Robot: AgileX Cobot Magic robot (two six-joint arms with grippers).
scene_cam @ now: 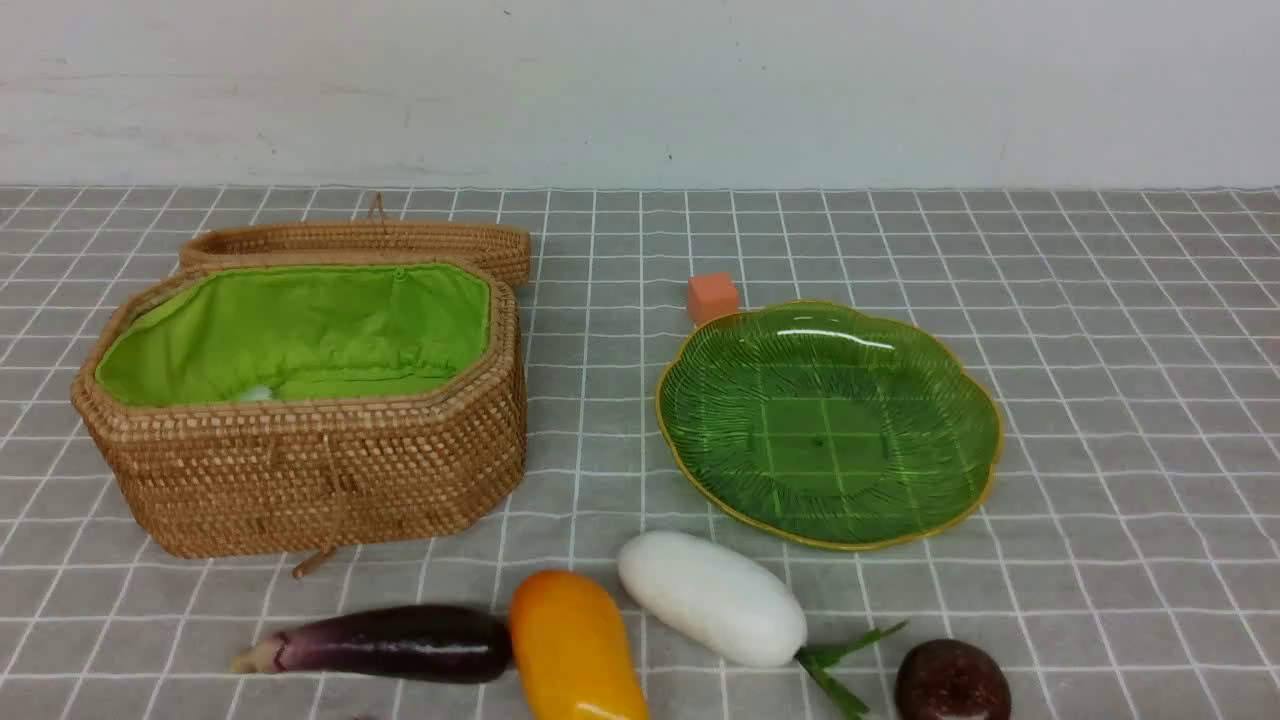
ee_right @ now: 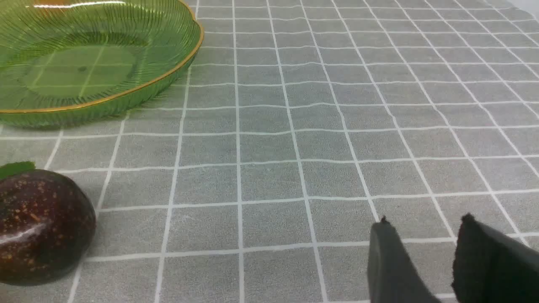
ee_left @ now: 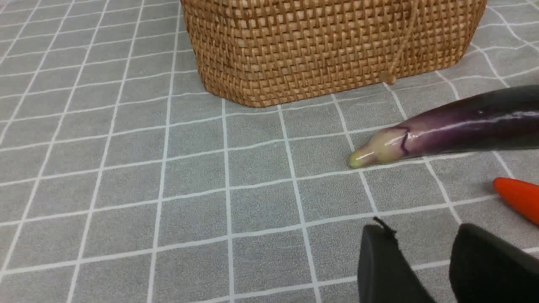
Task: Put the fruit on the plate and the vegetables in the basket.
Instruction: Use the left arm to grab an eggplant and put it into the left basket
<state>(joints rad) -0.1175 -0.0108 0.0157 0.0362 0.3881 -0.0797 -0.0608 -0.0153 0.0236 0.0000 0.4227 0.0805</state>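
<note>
- Table [scene_cam: 1100,300], covered by a grey cloth with a white grid.
- Wicker basket [scene_cam: 300,470], open, at left; lid [scene_cam: 360,240] lying behind it.
- Green glass plate [scene_cam: 830,420] at right; orange cube [scene_cam: 712,297] just behind its rim.
- Front row: eggplant [scene_cam: 390,643], mango [scene_cam: 575,650], white radish [scene_cam: 712,597], dark brown ball [scene_cam: 950,682].
- Carrot [ee_left: 520,197], tip only, near the eggplant.

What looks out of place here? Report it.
The small orange cube sits by the far rim of the ribbed green glass plate, neither fruit nor vegetable. Nothing looks spilled or broken.
</note>
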